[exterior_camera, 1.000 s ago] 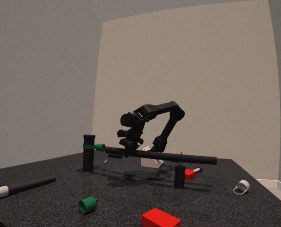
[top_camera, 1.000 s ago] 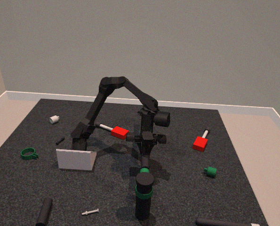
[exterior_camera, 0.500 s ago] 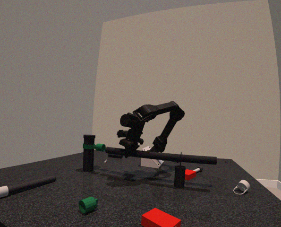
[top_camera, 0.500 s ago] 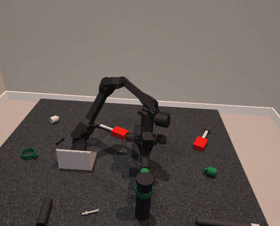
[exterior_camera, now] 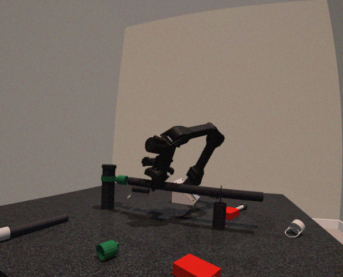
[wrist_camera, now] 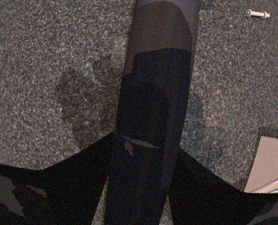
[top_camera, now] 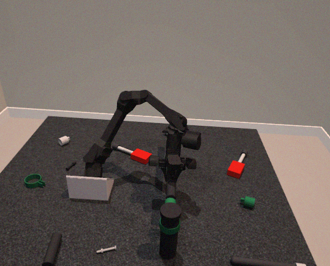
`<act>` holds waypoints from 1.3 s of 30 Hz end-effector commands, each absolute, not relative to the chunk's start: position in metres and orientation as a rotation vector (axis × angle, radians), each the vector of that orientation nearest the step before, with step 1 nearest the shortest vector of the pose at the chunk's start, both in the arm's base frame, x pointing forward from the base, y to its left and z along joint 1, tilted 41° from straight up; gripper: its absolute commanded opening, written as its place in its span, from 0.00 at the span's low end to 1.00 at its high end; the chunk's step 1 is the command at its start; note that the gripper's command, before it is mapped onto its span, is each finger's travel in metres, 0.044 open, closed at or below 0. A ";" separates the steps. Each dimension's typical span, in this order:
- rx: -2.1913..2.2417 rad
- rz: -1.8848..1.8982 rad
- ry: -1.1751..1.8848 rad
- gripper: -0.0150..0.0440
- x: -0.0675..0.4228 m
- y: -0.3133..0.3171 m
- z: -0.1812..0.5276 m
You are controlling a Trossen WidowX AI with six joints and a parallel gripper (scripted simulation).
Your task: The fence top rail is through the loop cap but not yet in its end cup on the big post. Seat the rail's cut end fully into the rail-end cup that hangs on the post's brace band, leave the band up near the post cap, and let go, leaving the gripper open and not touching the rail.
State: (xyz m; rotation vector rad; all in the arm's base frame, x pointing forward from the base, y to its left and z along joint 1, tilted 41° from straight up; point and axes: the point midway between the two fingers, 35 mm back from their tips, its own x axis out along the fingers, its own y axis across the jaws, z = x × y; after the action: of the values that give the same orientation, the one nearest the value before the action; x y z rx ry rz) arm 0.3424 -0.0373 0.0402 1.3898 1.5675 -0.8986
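My gripper (top_camera: 171, 179) (exterior_camera: 155, 185) (wrist_camera: 140, 142) is shut on the long dark rail (exterior_camera: 195, 190) (wrist_camera: 167, 37), a short way from its cut end. The rail runs nearly level above the table and through the thin loop cap (exterior_camera: 221, 188) on the small post (exterior_camera: 218, 216). Its cut end is at the mouth of the green rail-end cup (top_camera: 169, 200) (exterior_camera: 121, 179), roughly lined up; no insertion shows, and a slight offset is hard to judge. The cup hangs on the green brace band (top_camera: 169, 228) (exterior_camera: 107, 179), high on the big post (top_camera: 168, 243) (exterior_camera: 107, 195), just under its cap.
A white wedge-shaped block (top_camera: 87, 188) (exterior_camera: 181, 198) stands near the arm's base. Red blocks with white handles (top_camera: 141, 156) (top_camera: 235, 169), a loose green cup (top_camera: 249, 201) (exterior_camera: 107, 250), a green ring (top_camera: 28, 184), a white bolt (top_camera: 107, 249) (wrist_camera: 257, 14) and dark tubes (top_camera: 52, 249) (exterior_camera: 40, 225) lie around.
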 end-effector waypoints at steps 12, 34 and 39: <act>1.389 -0.900 1.566 0.25 0.344 -0.053 0.026; 1.389 -0.900 1.566 0.25 0.344 -0.053 0.026; 1.389 -0.900 1.566 0.25 0.344 -0.053 0.026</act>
State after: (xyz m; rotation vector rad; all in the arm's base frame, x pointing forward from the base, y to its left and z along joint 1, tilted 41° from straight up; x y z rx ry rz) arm 0.3434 -0.0466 0.0265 1.3925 1.5824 -0.8961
